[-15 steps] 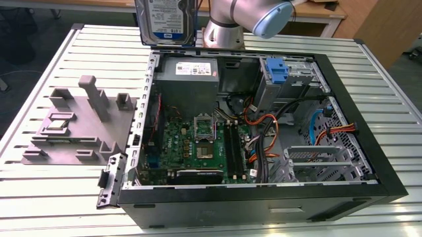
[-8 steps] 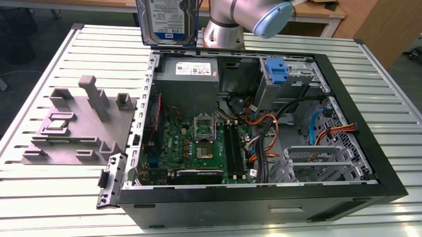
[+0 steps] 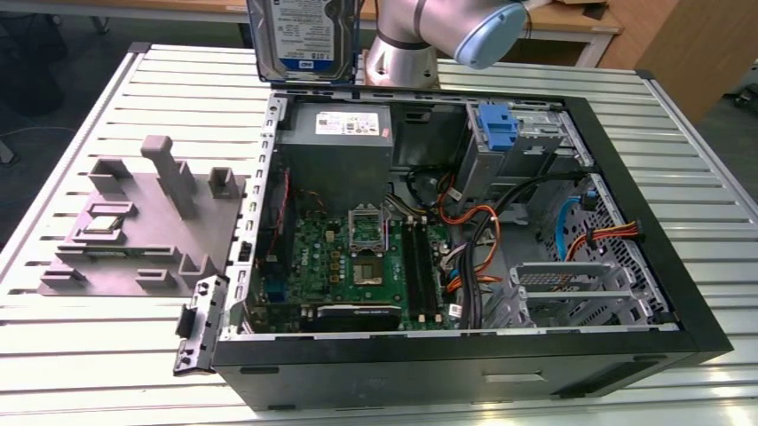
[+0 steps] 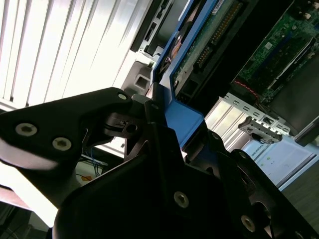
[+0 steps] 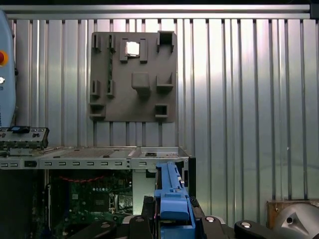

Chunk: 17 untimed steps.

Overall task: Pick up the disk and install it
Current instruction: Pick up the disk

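The disk (image 3: 303,35), silver-grey with a white-and-blue label and a blue carrier bracket, hangs upright in the exterior view, high above the back left corner of the open computer case (image 3: 474,351). In the second wrist view my gripper (image 4: 158,115) is shut on the disk's blue bracket (image 4: 185,121), and the drive's underside (image 4: 207,35) faces the camera. The first wrist view shows the blue bracket (image 5: 171,196) edge-on between the black fingers (image 5: 144,219), above the case's side wall.
A grey slotted fixture (image 3: 142,231) holding a small silver chip (image 3: 105,224) lies on the slatted metal table (image 3: 95,355) at the exterior view's left. Inside the case are a power supply (image 3: 337,133), a motherboard (image 3: 355,257), a blue-handled caddy (image 3: 500,129), cables and a metal drive cage (image 3: 574,284).
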Each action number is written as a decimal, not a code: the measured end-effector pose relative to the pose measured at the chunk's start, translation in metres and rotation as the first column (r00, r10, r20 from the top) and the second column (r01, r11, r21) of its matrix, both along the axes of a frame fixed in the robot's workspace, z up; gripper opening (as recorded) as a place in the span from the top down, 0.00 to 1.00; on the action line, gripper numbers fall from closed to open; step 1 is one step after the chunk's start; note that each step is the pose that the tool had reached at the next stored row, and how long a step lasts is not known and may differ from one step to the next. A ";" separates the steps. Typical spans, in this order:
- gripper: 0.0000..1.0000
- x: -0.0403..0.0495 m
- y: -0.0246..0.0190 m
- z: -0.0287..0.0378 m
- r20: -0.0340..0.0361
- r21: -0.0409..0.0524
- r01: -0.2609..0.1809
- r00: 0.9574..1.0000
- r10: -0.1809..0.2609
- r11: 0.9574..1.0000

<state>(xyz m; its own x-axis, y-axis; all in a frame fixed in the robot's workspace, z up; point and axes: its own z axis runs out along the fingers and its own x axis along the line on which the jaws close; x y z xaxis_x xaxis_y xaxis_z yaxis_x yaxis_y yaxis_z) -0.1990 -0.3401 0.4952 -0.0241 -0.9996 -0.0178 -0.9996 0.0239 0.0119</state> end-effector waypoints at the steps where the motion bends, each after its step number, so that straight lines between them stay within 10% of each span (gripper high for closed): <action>1: 0.63 0.0003 0.0000 0.0000 0.000 0.000 0.000 1.000 0.000 1.000; 17: 0.63 0.0023 -0.0009 0.0000 0.000 0.000 0.000 1.000 0.000 1.000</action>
